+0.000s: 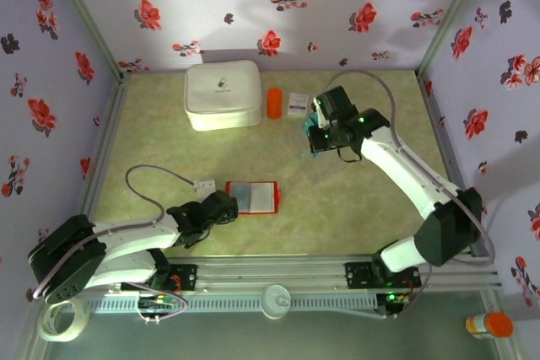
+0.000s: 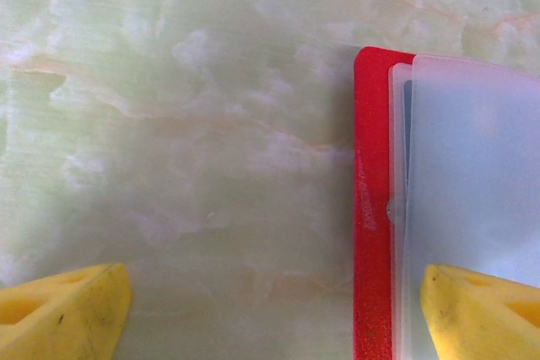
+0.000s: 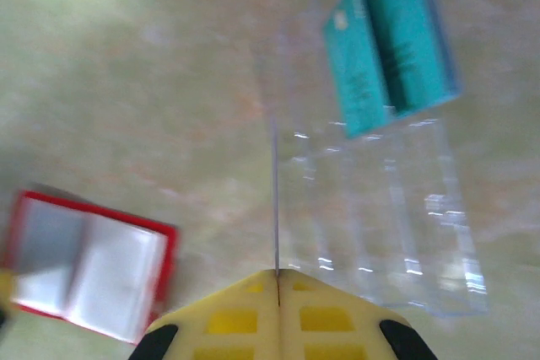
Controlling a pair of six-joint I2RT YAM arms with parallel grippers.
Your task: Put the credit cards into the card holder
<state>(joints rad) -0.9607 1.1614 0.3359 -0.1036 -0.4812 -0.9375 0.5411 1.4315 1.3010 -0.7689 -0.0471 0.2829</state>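
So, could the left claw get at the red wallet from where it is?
Probably yes: the left claw is open right beside the red wallet, one finger over its edge, nothing between.

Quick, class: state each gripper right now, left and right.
Left gripper: open, holding nothing, straddling an edge of the flat red wallet.
Right gripper: closed on a thin card.
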